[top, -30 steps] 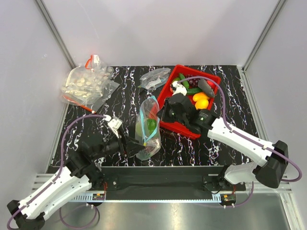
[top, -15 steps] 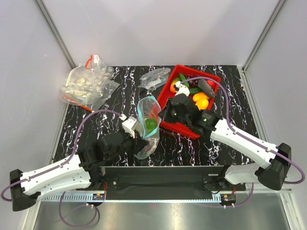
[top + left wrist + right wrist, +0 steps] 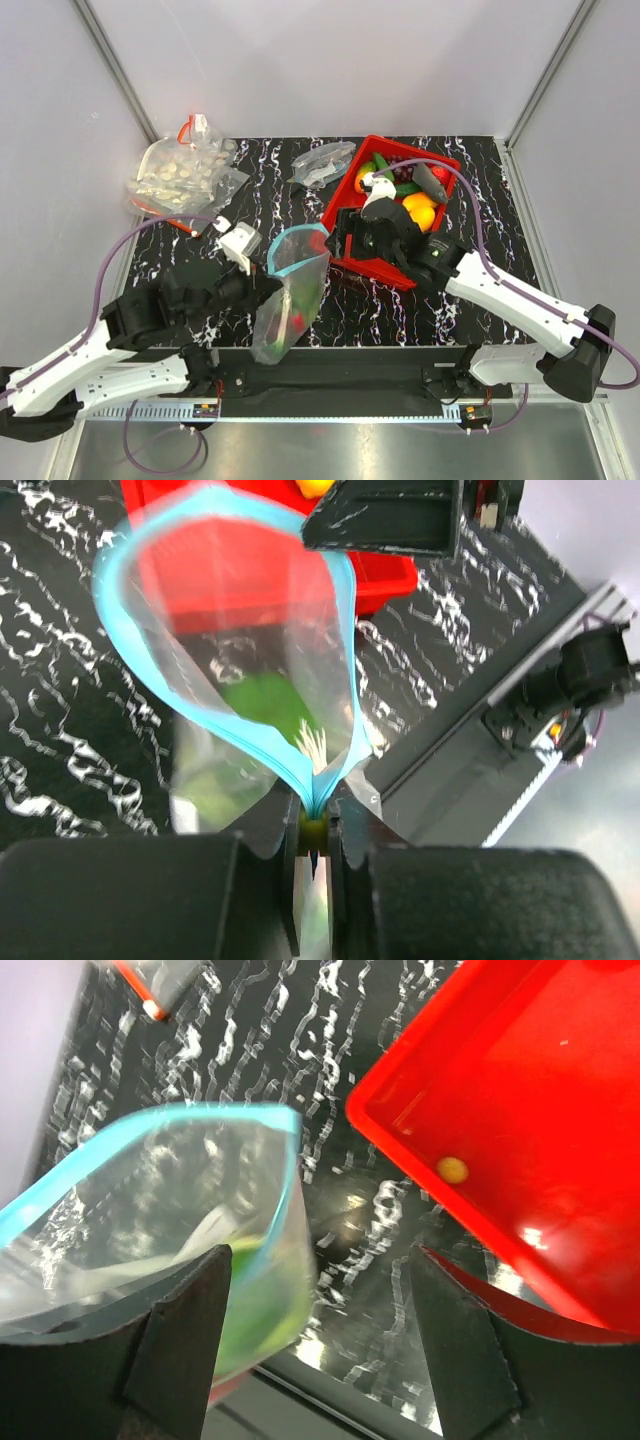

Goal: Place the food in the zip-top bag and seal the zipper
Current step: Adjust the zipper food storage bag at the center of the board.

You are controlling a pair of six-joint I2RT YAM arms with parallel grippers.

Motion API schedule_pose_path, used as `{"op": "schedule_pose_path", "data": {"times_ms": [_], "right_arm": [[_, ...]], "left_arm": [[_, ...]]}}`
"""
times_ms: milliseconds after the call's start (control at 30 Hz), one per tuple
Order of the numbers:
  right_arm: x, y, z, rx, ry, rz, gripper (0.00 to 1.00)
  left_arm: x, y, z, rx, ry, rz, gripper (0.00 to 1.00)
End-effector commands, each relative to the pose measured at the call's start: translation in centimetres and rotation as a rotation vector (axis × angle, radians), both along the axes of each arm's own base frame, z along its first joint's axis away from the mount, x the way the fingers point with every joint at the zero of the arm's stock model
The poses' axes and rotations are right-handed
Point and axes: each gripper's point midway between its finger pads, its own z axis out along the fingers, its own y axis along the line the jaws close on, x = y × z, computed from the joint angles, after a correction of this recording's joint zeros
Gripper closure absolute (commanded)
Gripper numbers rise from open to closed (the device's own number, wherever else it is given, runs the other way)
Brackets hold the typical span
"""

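The clear zip-top bag (image 3: 280, 315) hangs from my left gripper (image 3: 268, 280), its mouth gaping open. In the left wrist view the jaws of the left gripper (image 3: 315, 830) are shut on one end of the teal zipper (image 3: 312, 790). Food lies in the bag: a green piece (image 3: 262, 695) and something red lower down (image 3: 290, 322). My right gripper (image 3: 338, 238) stands open just right of the bag's mouth, over the red bin's near-left edge. In its own view the right gripper (image 3: 320, 1335) holds nothing, and the bag (image 3: 150, 1220) with green food (image 3: 245, 1315) is by its left finger.
A red bin (image 3: 345, 262) of toy produce, with a yellow fruit (image 3: 420, 208), stands right of the bag. A clear bag of white round pieces (image 3: 180, 175) lies at the back left. Another crumpled clear bag (image 3: 322, 163) lies just left of the bin. White walls close in both sides.
My left gripper shut on the bag's zipper end and lifted the bag. My right gripper let go of the bag and opened.
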Motion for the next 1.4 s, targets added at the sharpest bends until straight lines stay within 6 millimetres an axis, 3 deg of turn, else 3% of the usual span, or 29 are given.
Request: {"op": "schedule_pose_path", "data": {"times_ms": [0,100,167,233,267,333,467,533,567,600,633,667,700,867,1033,1133,1200,1367], "right_arm": [[-0.3,-0.5,4.1,-0.058,-0.125,0.101,0.23],[-1.8,0.6,6.1,-0.043,-0.200,0.272,0.31],[-3.5,1.8,7.8,-0.014,-0.297,0.443,0.32],[-5.2,2.7,7.2,-0.045,-0.391,0.634,0.25],[-7.2,3.7,7.4,-0.003,-0.443,0.791,0.24],[-9.6,4.0,5.8,-0.029,-0.554,1.019,0.20],[-10.3,4.4,5.4,-0.045,-0.618,1.117,0.18],[-11.6,4.7,6.3,-0.027,-0.649,1.231,0.17],[-11.5,5.3,5.7,-0.031,-0.627,1.259,0.16],[-11.3,5.6,6.7,-0.027,-0.651,1.269,0.16],[-11.6,5.9,6.5,-0.022,-0.640,1.311,0.16],[-11.4,6.5,5.8,-0.024,-0.607,1.342,0.18],[-11.5,6.9,7.0,-0.019,-0.654,1.380,0.19],[-12.2,8.3,6.3,0.035,-0.558,1.501,0.26],[-13.7,8.3,6.3,0.101,-0.499,1.582,0.41],[-14.7,7.9,6.0,0.117,-0.476,1.595,0.42],[-15.1,7.6,5.6,0.120,-0.451,1.586,0.48],[-14.4,7.4,5.1,0.069,-0.413,1.496,0.98]], "left_arm": [[-1.4,1.5,-0.5,0.098,0.039,-0.048,1.00],[-1.7,2.1,-1.3,0.131,0.029,-0.062,1.00],[-2.4,2.1,-1.6,0.126,0.028,-0.110,1.00],[-3.0,2.0,-1.6,0.119,0.020,-0.153,1.00],[-3.6,1.9,-1.4,0.104,0.020,-0.184,1.00],[-4.3,1.8,-1.0,0.096,0.012,-0.233,1.00],[-4.5,2.0,-0.3,0.134,0.005,-0.264,1.00],[-5.0,1.8,0.5,0.133,0.007,-0.300,1.00],[-5.3,1.5,0.3,0.143,0.019,-0.326,1.00],[-5.4,1.4,0.7,0.143,0.010,-0.338,1.00],[-5.5,1.4,0.7,0.150,0.013,-0.346,1.00],[-5.5,1.3,0.8,0.154,0.015,-0.354,1.00],[-5.6,1.2,1.0,0.154,0.009,-0.365,1.00],[-6.0,0.6,1.4,0.156,0.016,-0.409,1.00],[-5.1,0.7,2.1,0.186,-0.010,-0.380,1.00],[-4.9,0.4,2.9,0.192,-0.019,-0.383,1.00],[-4.6,0.3,3.5,0.186,-0.040,-0.382,1.00],[-3.8,-0.5,3.8,0.180,-0.061,-0.384,1.00]]}}
